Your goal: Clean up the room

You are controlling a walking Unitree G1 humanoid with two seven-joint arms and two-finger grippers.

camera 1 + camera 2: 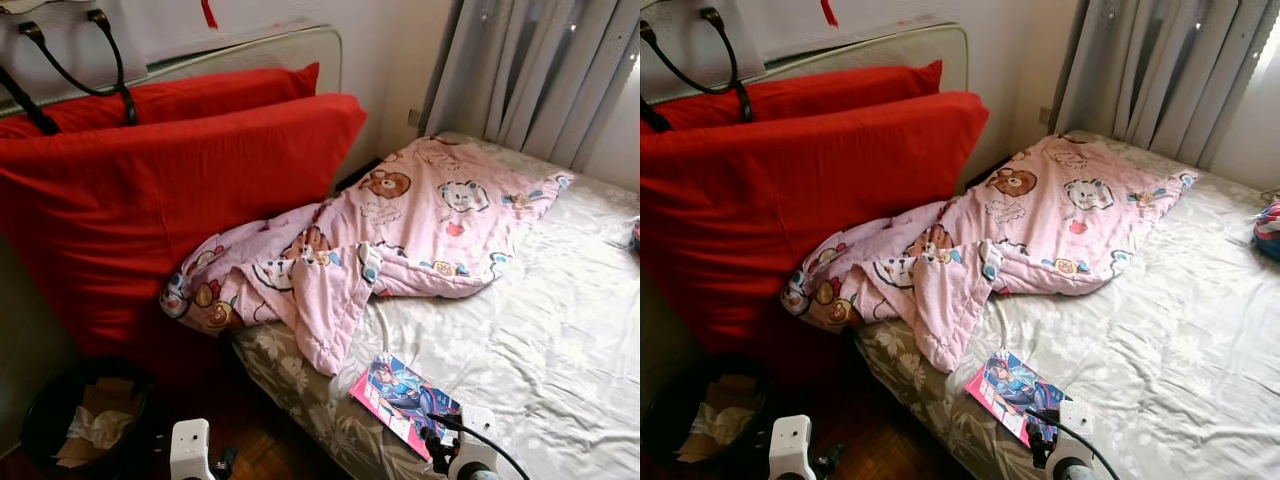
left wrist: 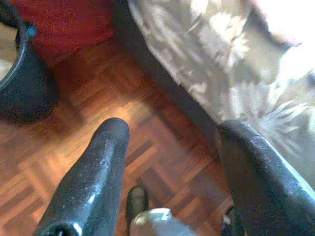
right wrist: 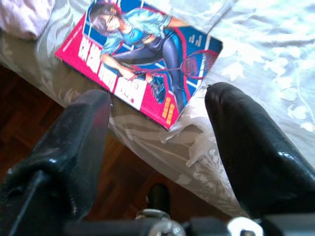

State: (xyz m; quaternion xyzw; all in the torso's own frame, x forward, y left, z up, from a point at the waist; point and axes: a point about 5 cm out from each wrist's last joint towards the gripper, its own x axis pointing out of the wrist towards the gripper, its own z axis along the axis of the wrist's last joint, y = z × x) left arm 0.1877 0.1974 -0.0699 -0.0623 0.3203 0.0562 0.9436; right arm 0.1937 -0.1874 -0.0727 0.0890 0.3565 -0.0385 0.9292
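A magazine with a pink and blue cover lies on the grey floral sheet near the bed's near edge, also seen as the magazine. My right gripper hovers open just in front of it, one finger to each side of its near corner, holding nothing. A crumpled pink blanket with cartoon bears sprawls across the bed toward two big red pillows. My left gripper hangs open over the wooden floor beside the bed.
A black bin with crumpled paper stands on the floor at the left, below the pillows. Black bag handles hang above them. Grey curtains close the far side. A blue and red object lies at the bed's right edge.
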